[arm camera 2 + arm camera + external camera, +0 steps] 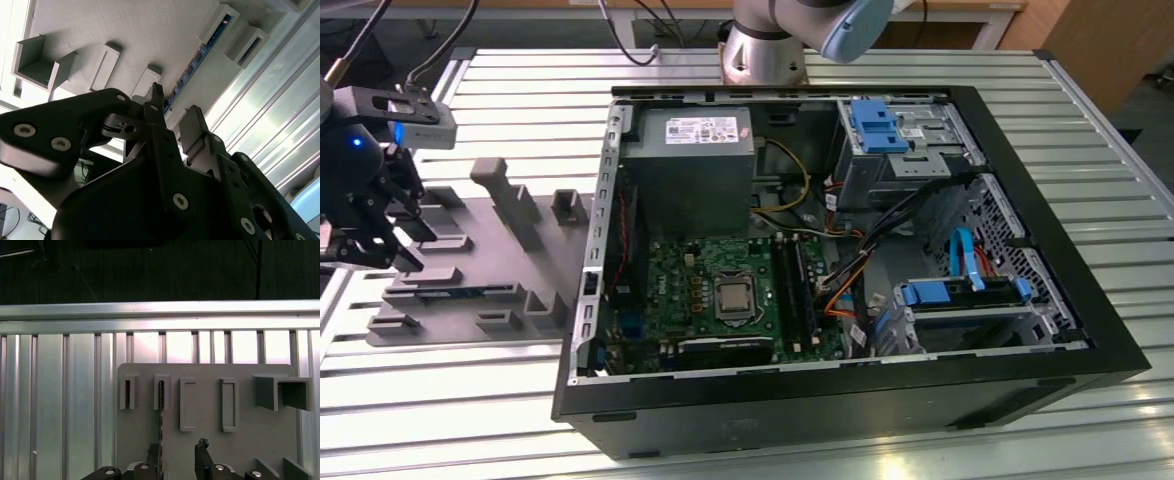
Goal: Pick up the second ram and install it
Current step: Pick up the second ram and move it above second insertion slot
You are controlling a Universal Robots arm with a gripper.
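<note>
Black fingertips [154, 102] of the gripper [177, 449] hang spread over the second ram [161, 410], which stands on edge in a slot of the grey holder [207, 405]. From here the wrist points down at the slatted table [494, 400], at the exterior view's left of the open computer case [854, 400].

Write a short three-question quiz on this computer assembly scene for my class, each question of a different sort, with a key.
1. True or false: the thin dark green-blue memory stick is already seated in the green motherboard inside the open black computer case.
2. Multiple choice: the black gripper is A) shut on the stick, B) open over the grey holder plate, close to the stick, C) down inside the case.
3. Fill in: the grey holder plate lies on the exterior view's ____ of the case.
Key: 1 false; 2 B; 3 left.
</note>
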